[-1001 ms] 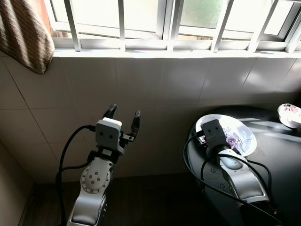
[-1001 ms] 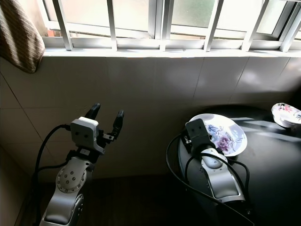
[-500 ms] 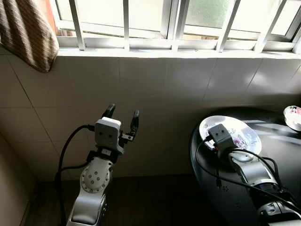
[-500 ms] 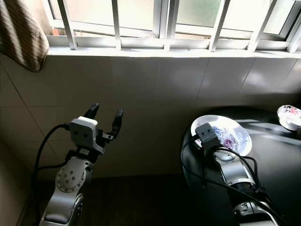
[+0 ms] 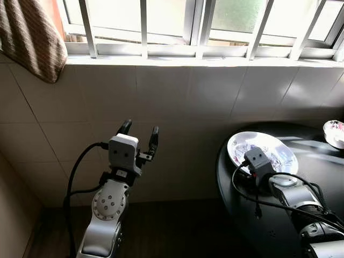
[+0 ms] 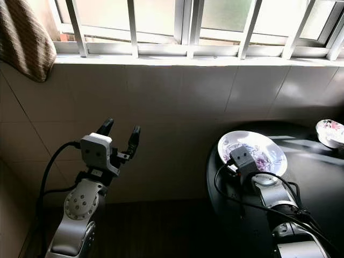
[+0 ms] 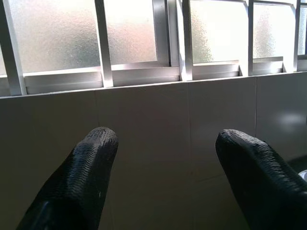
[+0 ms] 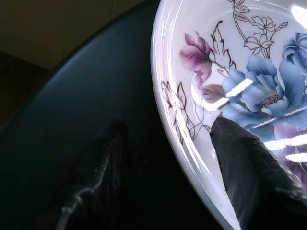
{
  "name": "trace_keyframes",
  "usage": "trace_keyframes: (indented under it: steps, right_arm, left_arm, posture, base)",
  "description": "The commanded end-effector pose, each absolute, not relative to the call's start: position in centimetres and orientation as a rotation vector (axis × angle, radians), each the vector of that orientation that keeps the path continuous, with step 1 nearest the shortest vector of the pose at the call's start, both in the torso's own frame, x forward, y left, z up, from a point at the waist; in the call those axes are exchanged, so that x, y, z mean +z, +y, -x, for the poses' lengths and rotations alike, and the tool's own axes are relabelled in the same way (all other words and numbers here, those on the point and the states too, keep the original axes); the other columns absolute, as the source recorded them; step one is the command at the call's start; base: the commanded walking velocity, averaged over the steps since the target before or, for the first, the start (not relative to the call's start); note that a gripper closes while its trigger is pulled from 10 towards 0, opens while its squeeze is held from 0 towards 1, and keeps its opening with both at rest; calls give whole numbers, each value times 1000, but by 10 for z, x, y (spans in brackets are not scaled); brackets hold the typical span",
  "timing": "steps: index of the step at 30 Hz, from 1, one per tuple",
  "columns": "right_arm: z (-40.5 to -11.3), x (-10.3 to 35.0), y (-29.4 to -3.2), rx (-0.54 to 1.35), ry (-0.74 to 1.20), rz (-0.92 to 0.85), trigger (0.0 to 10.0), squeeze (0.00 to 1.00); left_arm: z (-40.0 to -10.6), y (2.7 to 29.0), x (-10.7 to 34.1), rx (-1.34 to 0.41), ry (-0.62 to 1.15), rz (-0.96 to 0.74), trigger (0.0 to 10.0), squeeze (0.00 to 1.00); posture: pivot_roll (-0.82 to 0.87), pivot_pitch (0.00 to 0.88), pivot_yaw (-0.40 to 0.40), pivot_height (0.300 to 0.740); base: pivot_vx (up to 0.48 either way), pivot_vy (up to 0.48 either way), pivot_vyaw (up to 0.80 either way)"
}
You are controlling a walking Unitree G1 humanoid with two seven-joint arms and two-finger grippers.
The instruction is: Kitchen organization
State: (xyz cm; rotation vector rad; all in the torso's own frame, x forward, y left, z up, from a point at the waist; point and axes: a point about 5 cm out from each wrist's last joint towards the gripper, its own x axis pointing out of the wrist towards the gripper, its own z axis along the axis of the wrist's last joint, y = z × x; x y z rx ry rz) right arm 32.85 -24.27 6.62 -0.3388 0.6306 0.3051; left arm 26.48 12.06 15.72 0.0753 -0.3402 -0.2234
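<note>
- We see the floral plate [image 5: 269, 148] lying on the dark round surface [image 5: 322, 177], close to that surface's edge on the side of the tiled wall [image 5: 188, 107]; the plate is white, with blue and purple flowers and thin gold line-work visible in the right wrist view.
- Our right gripper [image 8: 168, 158] sits at the plate's near rim; its fingers are spread apart and straddle the rim, one finger [image 8: 249, 163] over the painted inside of the plate, the other [image 8: 103, 158] over the dark surface just outside it; nothing is clamped between them, and we cannot tell whether either finger touches the plate.
- From the head views the right wrist housing [image 5: 259, 161] covers the near part of the plate, with black cables looping off the arm over the surface.
- Our left gripper [image 5: 140, 134] is raised in front of the tiled wall, well apart from the plate; its fingers [image 7: 81, 167] stand wide and hold nothing; they point towards the barred window [image 5: 204, 27] with frosted panes above the sill.
- A second floral dish [image 5: 334, 131] sits at the far right of the surface, well apart from the plate.
- A brown striped cloth [image 5: 29, 37] hangs at the upper left, beside the window.
</note>
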Motion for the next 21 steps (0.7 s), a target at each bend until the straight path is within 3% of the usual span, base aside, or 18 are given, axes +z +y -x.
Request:
trace_keyframes:
  steps: [1,2,17,21]
  right_arm:
    - [-333,75,-250,285,615,374,4353,0]
    - [-333,76,-252,288,608,386,0,0]
    - [-332,71,-248,322,581,575,0,0]
    - [-341,92,-238,249,411,722,0,0]
  left_arm:
    - [-266,121,158,-218,-335,-76,10000,0]
    - [-266,121,157,-216,-334,-77,10000,0]
    - [-267,122,154,-209,-314,-81,10000,0]
    - [-267,123,154,-202,-313,-79,10000,0]
  posture:
    - [23,0,-85,740]
    - [24,0,-86,740]
    - [21,0,-84,740]
    - [19,0,-86,740]
  base:
    - [0,0,0]
    - [0,0,0]
    - [0,0,0]
    - [0,0,0]
